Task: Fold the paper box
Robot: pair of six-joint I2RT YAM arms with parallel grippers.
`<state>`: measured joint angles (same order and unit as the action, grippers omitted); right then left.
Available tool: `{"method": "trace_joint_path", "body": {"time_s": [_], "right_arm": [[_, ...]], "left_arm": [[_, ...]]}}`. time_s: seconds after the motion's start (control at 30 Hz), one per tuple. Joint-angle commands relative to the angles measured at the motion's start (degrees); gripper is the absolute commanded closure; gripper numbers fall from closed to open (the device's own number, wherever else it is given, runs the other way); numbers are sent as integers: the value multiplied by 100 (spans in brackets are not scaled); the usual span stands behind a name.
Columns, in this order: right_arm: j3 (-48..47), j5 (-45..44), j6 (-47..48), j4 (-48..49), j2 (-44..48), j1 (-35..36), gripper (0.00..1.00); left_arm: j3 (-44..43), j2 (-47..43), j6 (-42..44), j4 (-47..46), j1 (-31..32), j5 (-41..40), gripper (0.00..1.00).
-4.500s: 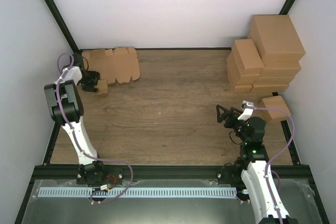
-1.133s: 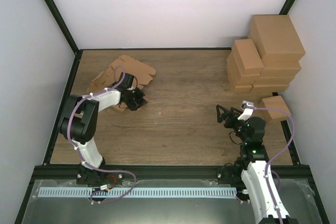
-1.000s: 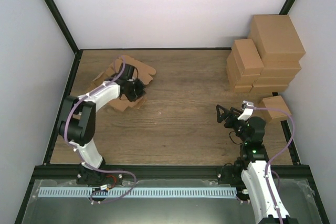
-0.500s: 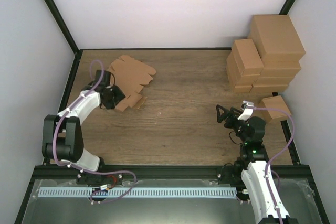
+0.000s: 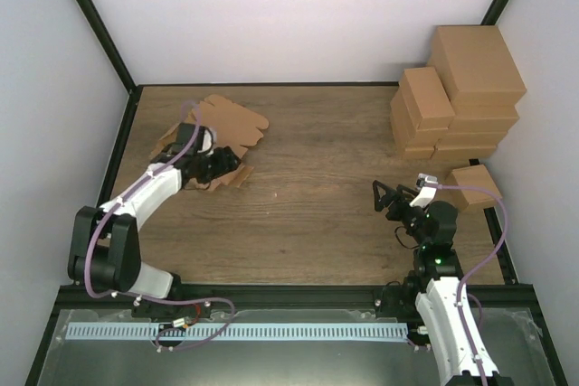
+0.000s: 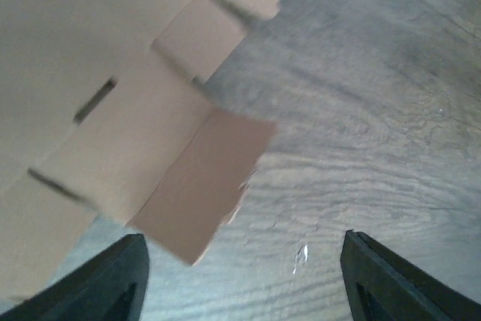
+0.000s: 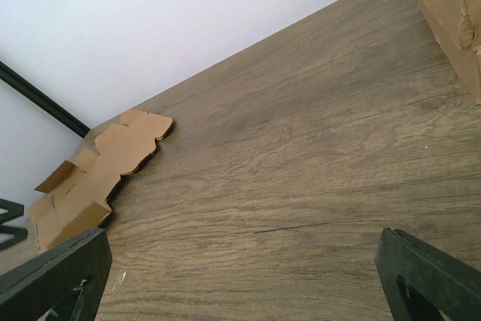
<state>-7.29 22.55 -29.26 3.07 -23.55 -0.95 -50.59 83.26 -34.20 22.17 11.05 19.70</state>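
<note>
The paper box (image 6: 143, 148) was seen unfolded, a thin brown slotted blank. It was laid just beyond the left gripper (image 6: 242, 238), nearer its left jaw.

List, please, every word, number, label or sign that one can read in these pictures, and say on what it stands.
None: no text can be read in any view.
The paper box, the pile of blanks and the stacked cartons show plain brown faces.
The white tab on the right arm: too small to tell whether it bears print.
</note>
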Motion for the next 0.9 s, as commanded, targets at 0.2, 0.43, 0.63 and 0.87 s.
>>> {"method": "trace_joint_path", "body": {"time_s": [0.2, 0.43, 0.63, 0.87], "right_arm": [[-10, 100, -1, 82, 43, -1, 0], [-9, 109, -1, 70, 61, -2, 0], [-9, 84, -6, 65, 63, -2, 0], [-9, 74, -2, 61, 78, -2, 0]], "left_arm": [[-1649, 901, 2069, 1436, 1768, -3635, 50], [-2206, 1756, 2283, 1913, 1939, -4083, 61], [-2352, 2100, 2374, 1930, 1945, -4097, 65], [-2450, 2386, 2519, 1977, 1945, -4010, 74]]}}
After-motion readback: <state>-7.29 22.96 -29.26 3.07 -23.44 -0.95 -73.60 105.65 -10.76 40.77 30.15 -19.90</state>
